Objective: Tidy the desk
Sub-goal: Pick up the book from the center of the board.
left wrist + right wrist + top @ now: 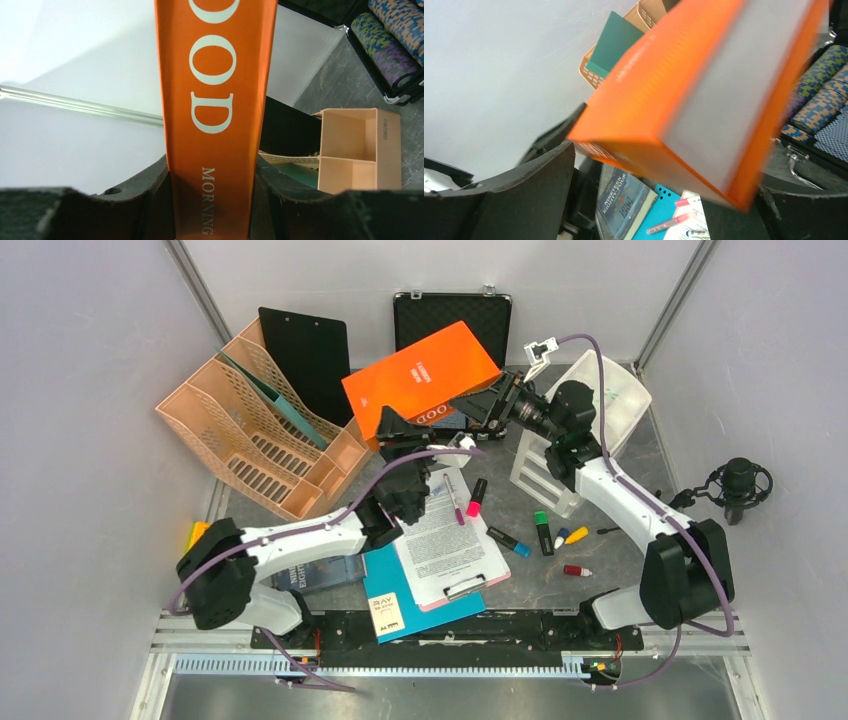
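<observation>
Left gripper [212, 170] clamps the orange book [420, 375] by its spine, at the desk's [540, 585] twelve o'clock. Right gripper [664, 175] straddles it, fingers apart.

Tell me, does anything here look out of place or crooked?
The orange book hangs tilted in mid-air, pinched by its spine in the left gripper. Markers lie scattered across the desk at all angles.
</observation>
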Robot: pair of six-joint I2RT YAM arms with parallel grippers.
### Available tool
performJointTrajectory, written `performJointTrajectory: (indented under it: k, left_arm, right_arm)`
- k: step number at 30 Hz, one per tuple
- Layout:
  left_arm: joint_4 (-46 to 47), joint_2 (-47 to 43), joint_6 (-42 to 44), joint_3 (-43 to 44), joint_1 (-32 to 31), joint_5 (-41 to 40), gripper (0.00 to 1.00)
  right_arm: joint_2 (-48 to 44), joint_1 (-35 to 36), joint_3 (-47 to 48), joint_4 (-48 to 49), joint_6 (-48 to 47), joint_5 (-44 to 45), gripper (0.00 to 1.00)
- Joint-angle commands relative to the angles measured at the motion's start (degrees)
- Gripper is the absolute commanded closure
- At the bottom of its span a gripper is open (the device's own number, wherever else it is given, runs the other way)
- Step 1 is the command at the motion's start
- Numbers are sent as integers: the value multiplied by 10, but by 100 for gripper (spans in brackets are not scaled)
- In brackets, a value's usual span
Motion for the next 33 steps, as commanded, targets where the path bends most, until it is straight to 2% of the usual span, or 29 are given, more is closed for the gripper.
performJointTrajectory:
  k: [1, 10, 17, 21, 24, 28, 30, 33]
  left_arm:
    - [191, 44, 102, -18, -17, -27, 98]
    - [306, 93, 157, -43, -41, -27, 98]
    - [470, 152, 266, -80, -72, -18, 98]
    - [497, 176, 275, -83, -82, -27, 98]
    - [519, 188, 283, -84, -89, -30, 98]
    - [532, 198, 287, -87, -95, -36, 93]
    - [533, 200, 284, -93, -95, -38, 84]
    - [533, 198, 278, -104, -96, -37, 56]
  right_arm:
    - [10, -3, -7, 89, 42, -15, 9]
    - [14, -3, -26, 85, 35, -1, 10]
    - [33, -5, -26, 106, 52, -1, 12]
    - [34, -8, -32, 115, 58, -1, 19]
    - [29, -11, -35, 121, 60, -1, 32]
    - [22, -23, -42, 139, 74, -4, 56]
    - [16, -32, -48, 151, 85, -5, 71]
    - [6, -44, -61, 165, 99, -2, 93]
